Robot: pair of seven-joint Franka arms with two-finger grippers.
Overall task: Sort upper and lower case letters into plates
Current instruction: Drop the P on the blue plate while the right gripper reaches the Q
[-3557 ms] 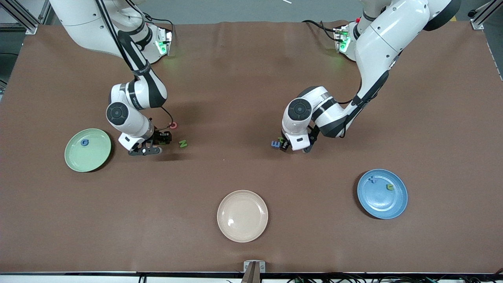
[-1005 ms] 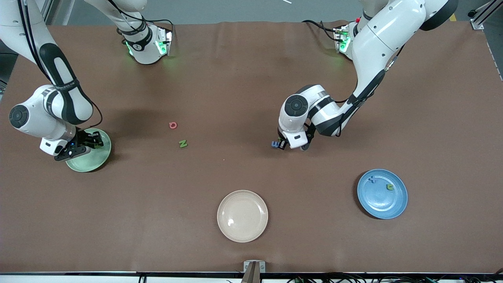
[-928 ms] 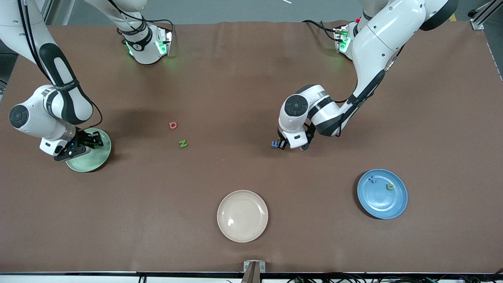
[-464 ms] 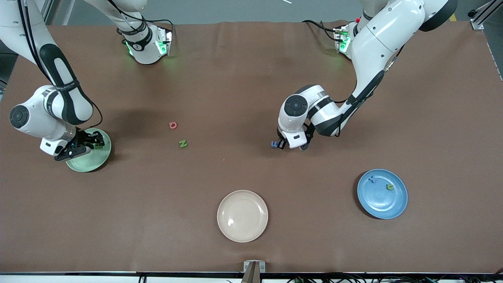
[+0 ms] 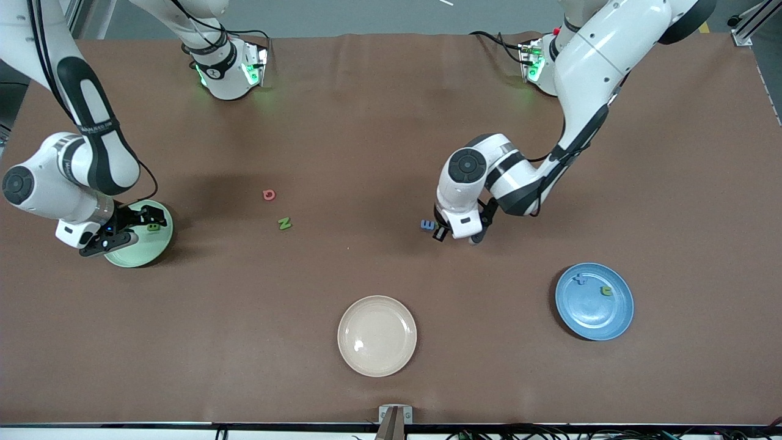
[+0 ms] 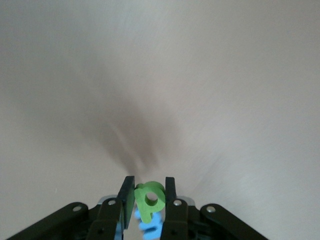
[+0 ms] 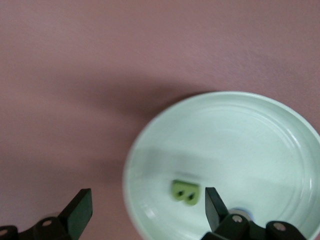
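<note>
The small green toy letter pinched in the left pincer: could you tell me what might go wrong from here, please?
1. The small green toy letter is held only by its edges in the shut left pincer, so it might twist or slip out.
2. A blue toy letter lies right beside that pincer and could get nudged.
3. The open right pincer hovers low over the mint green plate and might bump it.

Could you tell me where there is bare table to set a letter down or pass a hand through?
Bare stretches: between the cream plate and blue plate, and between the mint plate and cream plate. Crowded: the right gripper, open over the mint plate, and the left gripper, shut on a green letter beside the blue E.
</note>
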